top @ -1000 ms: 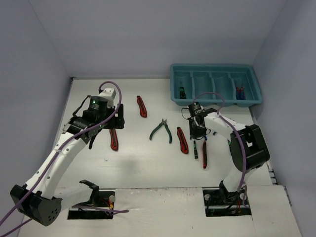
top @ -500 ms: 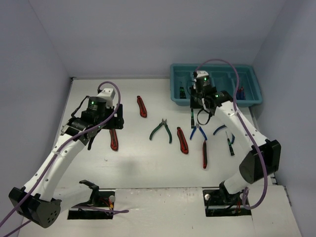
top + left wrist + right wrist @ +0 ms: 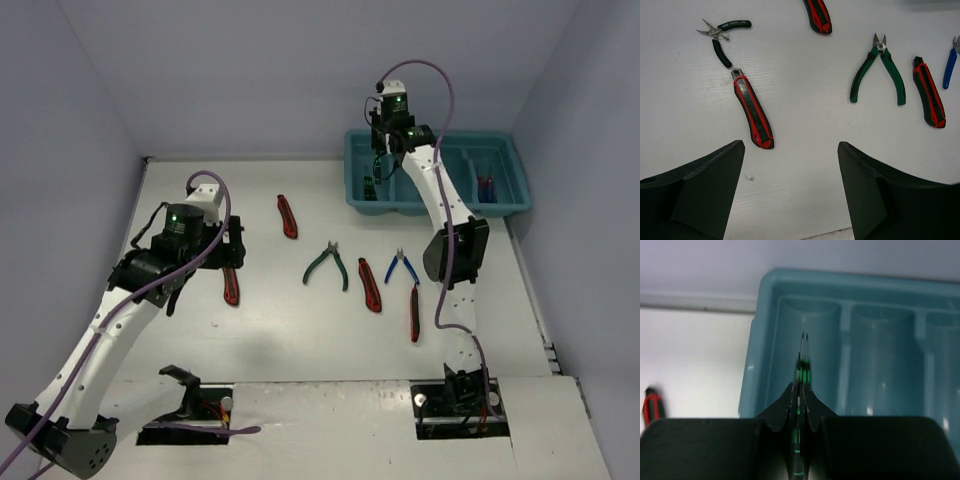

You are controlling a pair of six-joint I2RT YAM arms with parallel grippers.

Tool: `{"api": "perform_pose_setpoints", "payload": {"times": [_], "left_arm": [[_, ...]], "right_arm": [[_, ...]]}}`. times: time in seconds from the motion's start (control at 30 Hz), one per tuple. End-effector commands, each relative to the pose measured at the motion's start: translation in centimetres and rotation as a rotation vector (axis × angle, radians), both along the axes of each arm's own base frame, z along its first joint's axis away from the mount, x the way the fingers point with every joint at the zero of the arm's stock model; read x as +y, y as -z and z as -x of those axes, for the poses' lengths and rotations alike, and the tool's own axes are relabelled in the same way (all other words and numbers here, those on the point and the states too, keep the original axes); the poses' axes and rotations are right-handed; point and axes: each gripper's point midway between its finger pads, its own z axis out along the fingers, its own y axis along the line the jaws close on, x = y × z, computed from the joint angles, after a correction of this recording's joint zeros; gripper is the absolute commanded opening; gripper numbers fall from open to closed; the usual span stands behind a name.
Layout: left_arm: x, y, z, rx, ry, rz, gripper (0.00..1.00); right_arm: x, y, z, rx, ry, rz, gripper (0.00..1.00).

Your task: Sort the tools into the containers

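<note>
Step in hand: delivery. The right gripper [image 3: 800, 386] is bringing a thin green-handled screwdriver [image 3: 801, 371] to the teal tray [image 3: 432, 137] and has not let it go.
Right gripper: fingers pressed together on the screwdriver's handle, with the shaft pointing to 12 o'clock in the wrist view, over the leftmost compartment [image 3: 790, 325].
Tray: at about 1 o'clock on the table [image 3: 260, 330] in the overhead view.
Left gripper [image 3: 790, 150]: spread wide with nothing between its fingers, hovering on the 9 o'clock side above a red-and-black utility knife [image 3: 752, 109].
Next move, right: probably lower the tip into the leftmost compartment, then spread the fingers. A dark green item [image 3: 368, 187] already lies there, so the sort looks consistent.
Next move, left: probably descend on the knife. It lies slanted from 11 to 5 o'clock in the wrist view, so the wrist likely needs a turn to close across its narrow width.
Waiting on the table: green pliers [image 3: 327, 264], blue pliers [image 3: 402, 266], small black-handled pliers [image 3: 720, 35] and more knives.
Hard to make out: two fine shafts show side by side ahead of the right fingers, and I cannot tell whether that is one screwdriver or two. Its height above the compartment floor is also unclear.
Hidden: the black-handled pliers are covered by the left arm in the overhead view.
Too small: red and blue items in the rightmost compartment [image 3: 486, 186].
</note>
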Motion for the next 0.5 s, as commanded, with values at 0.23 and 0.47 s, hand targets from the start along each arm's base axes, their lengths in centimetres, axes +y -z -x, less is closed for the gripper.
{"api": "perform_pose_setpoints", "payload": {"times": [0.23,0.47], "left_arm": [[0.7,-1.1,1.1,-0.019,-0.022,0.014,0.72],[0.4,-2.3,-0.4,-0.047,0.017,-0.038,0.72]], "right_arm": [[-1.5,-0.5,-3.7,-0.091,0.049,-0.015,0.36],[-7.1,0.2,3.0,0.026,0.063,0.089,0.43]]}}
